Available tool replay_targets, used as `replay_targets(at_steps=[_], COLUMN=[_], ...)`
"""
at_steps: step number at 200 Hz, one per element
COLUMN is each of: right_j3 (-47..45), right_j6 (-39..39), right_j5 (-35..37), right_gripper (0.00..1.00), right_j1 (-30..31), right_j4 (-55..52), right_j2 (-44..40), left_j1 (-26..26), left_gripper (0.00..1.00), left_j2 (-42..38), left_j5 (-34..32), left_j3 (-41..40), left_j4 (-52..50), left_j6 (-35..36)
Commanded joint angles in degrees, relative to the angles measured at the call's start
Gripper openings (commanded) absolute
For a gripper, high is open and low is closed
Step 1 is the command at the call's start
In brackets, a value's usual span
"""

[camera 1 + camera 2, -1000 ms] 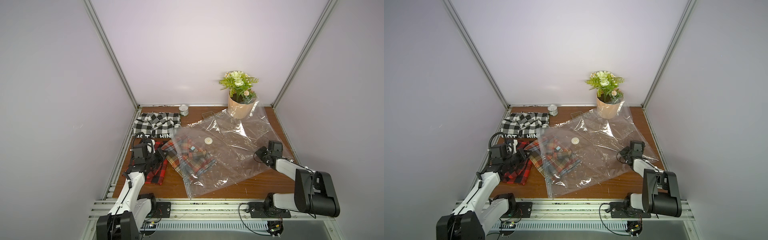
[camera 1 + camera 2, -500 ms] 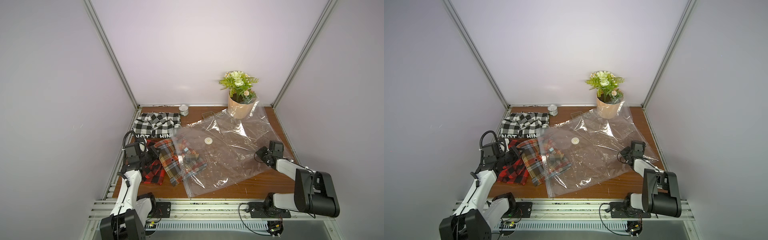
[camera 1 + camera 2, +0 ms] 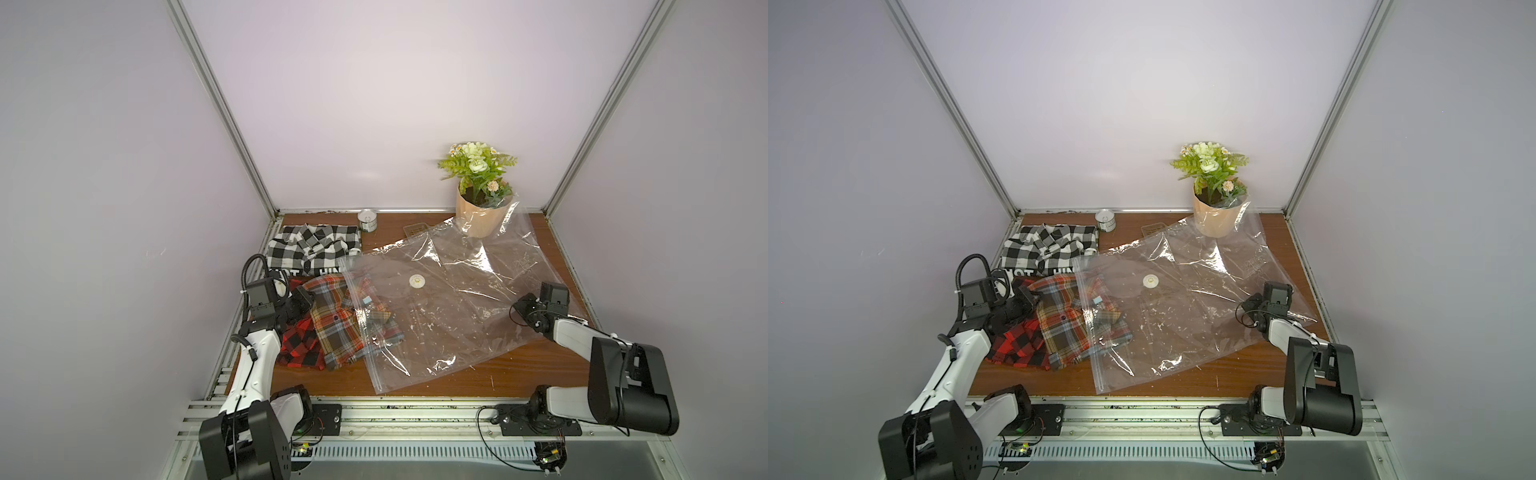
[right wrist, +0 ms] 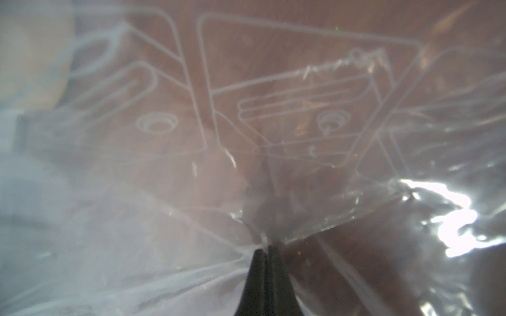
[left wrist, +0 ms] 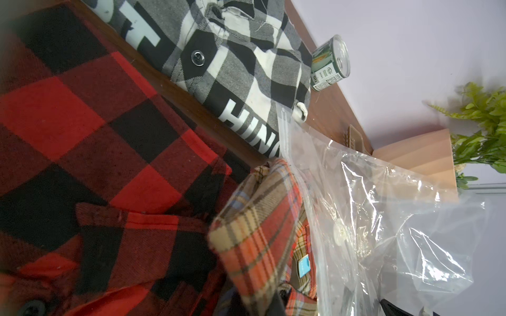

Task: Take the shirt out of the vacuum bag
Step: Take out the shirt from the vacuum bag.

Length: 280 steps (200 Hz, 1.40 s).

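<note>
Left gripper (image 3: 302, 302) closed on edge of orange-brown plaid flannel shirt (image 3: 338, 332). Shirt half out of zip mouth of large clear plastic vacuum bag (image 3: 457, 316), rest inside, toward right. Right gripper (image 4: 265, 247) pinches bag's opposite edge. Left arm nearer shirt; likely pull leftward along bench (image 3: 519, 374).

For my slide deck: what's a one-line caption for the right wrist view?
Right gripper, shut on a fold of the clear vacuum bag, with its printed diagrams in close view.

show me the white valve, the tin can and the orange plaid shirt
white valve (image 3: 417, 281), in a top view, centre of its round cap
tin can (image 3: 368, 223), in a top view, on its side wall
orange plaid shirt (image 3: 332, 332), in a top view, on its front panel
</note>
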Motion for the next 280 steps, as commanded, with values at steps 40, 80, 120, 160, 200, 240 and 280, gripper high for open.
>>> replay_targets(at_steps=[40, 80, 120, 160, 200, 240, 280], right_j3=[-1.0, -1.2, -1.3, -1.4, -1.6, -1.8, -1.2], right_j6=[-1.2, -1.5, -1.9, -2.4, -2.9, -3.1, -3.4], right_j5=[1.0, 0.8, 0.3, 0.0, -0.7, -1.2, -2.3], right_gripper=[0.00, 0.00, 0.00, 0.00, 0.00, 0.00, 0.00], right_j1=[-1.8, -2.6, -3.5, -4.9, -5.9, -6.5, -6.8], right_j4=[-1.8, -1.8, -1.9, -2.3, -2.1, -2.0, -2.7], right_j2=[-1.0, -1.1, -1.3, -1.9, -1.9, -2.1, -2.4], left_j1=[4.6, 5.3, 5.7, 7.0, 8.3, 8.2, 8.2], left_gripper=[0.00, 0.00, 0.00, 0.00, 0.00, 0.05, 0.39], left_j2=[1.3, 1.9, 3.4, 2.4, 0.8, 1.1, -0.8], left_j5=[-2.0, -4.4, -7.4, -12.9, -13.2, -12.3, -3.5], left_j3=[4.4, 5.9, 6.4, 6.0, 5.2, 5.1, 3.1], left_j4=[-0.5, -0.3, -0.9, -2.5, -2.0, -0.8, 4.0], left_j6=[3.9, 3.5, 5.0, 5.5, 5.0, 4.6, 2.6])
